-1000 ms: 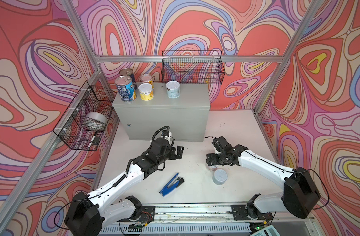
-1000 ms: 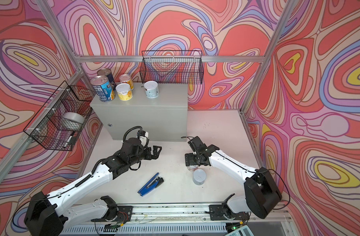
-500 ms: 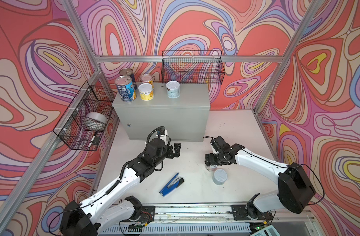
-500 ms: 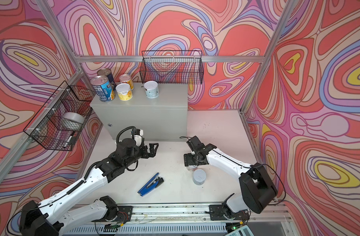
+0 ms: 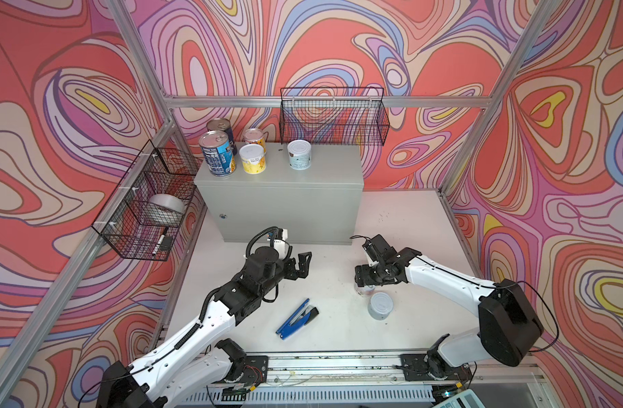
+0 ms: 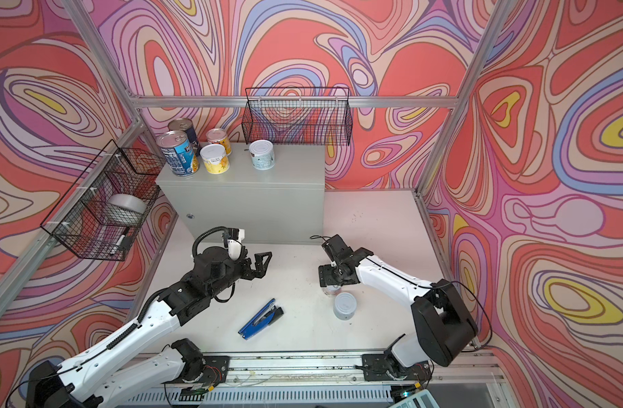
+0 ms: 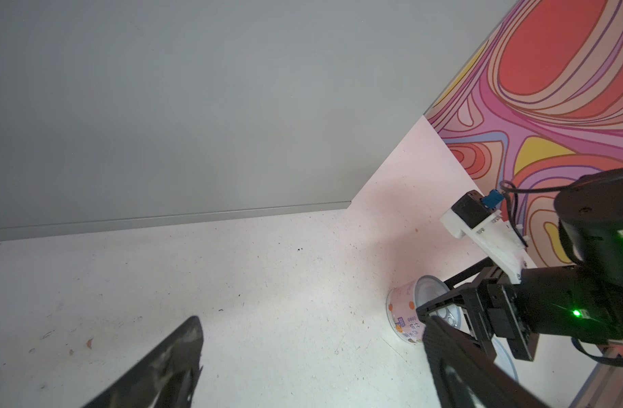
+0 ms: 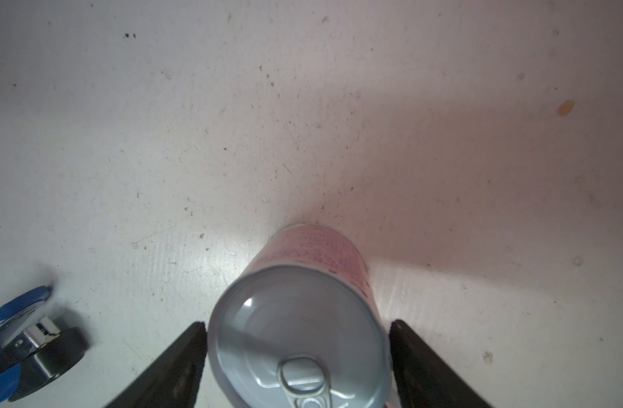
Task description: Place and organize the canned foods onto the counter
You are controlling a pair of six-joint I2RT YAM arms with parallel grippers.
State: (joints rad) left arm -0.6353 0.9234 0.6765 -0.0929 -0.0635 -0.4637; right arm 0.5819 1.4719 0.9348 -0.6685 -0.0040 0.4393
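Five tins stand on the left part of the grey counter. In front of it the left gripper hovers above the table, fingers spread wide with nothing between them. A blue stapler lies nearer the table's front edge. The right gripper straddles the upright pink-labelled can, a finger close against each side; whether they press it cannot be told. A white-lidded can stands just beside
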